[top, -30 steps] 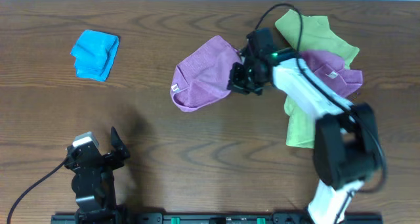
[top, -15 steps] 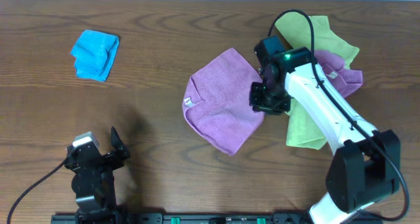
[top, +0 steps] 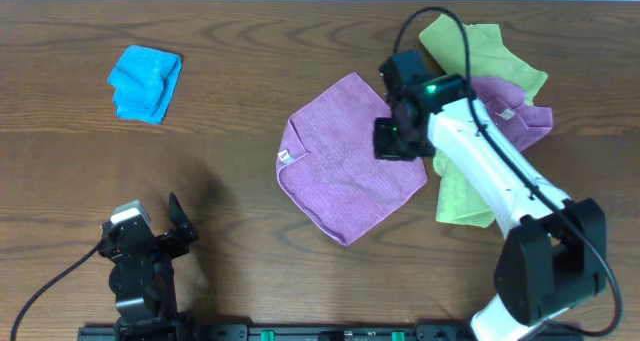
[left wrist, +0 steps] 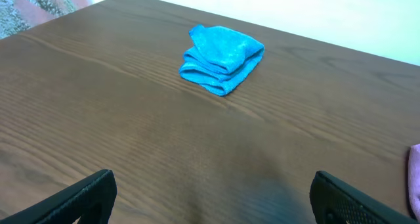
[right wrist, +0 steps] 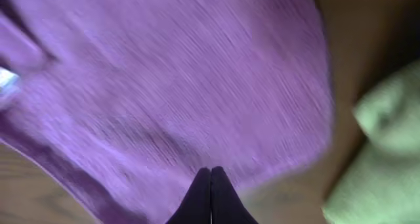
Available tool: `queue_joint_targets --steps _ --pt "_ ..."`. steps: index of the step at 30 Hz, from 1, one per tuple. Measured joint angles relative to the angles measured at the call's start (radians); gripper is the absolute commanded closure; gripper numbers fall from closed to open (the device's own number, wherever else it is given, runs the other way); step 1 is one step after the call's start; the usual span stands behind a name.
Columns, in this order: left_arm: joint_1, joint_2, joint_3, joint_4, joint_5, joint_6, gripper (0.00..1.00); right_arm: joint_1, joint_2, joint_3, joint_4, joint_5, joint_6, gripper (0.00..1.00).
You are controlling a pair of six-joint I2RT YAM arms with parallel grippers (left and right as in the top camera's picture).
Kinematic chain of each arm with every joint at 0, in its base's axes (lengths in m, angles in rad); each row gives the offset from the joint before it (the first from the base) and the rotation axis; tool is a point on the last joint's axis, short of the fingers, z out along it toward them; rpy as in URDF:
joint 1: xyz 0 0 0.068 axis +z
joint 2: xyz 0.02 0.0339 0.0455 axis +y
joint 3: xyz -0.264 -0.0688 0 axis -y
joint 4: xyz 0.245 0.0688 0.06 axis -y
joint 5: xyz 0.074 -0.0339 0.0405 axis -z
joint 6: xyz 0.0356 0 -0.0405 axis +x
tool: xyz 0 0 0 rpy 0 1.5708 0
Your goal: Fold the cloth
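Observation:
A purple cloth [top: 345,171] lies spread nearly flat in the middle of the table, a white tag at its left edge. My right gripper [top: 392,141] hovers over its upper right edge. In the right wrist view the fingers [right wrist: 210,171] are pressed together, with the purple cloth [right wrist: 164,73] blurred beneath them and nothing seen between them. My left gripper [top: 180,221] rests open and empty at the front left; its fingers [left wrist: 210,184] are wide apart over bare wood.
A folded blue cloth [top: 146,81] lies at the back left, also in the left wrist view [left wrist: 221,58]. A green cloth [top: 470,41] and a second purple cloth [top: 515,111] are piled at the back right, under the right arm.
The right gripper swung right and then back a little. The purple cloth went from folded over to spread out flat on the table.

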Motion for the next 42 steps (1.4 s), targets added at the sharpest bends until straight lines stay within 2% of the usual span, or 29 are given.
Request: queue_joint_targets --steps 5,12,18,30,42 --pt "0.0 0.0 0.0 0.0 0.0 0.0 0.05 0.104 0.02 0.0 0.167 -0.007 -0.052 0.99" --pt "0.0 0.0 0.0 0.0 0.0 0.0 0.05 0.146 0.192 0.001 0.282 -0.057 -0.055 0.99" --pt "0.0 0.0 0.0 0.0 0.0 0.0 0.05 0.15 0.282 0.001 0.352 -0.105 -0.04 0.99" --pt "0.0 0.0 0.0 0.0 0.0 0.0 0.05 0.202 0.339 0.006 0.493 -0.181 -0.021 0.99" --pt "0.0 0.0 0.0 0.0 0.0 0.0 0.04 0.365 0.361 0.013 0.547 -0.249 -0.016 0.99"
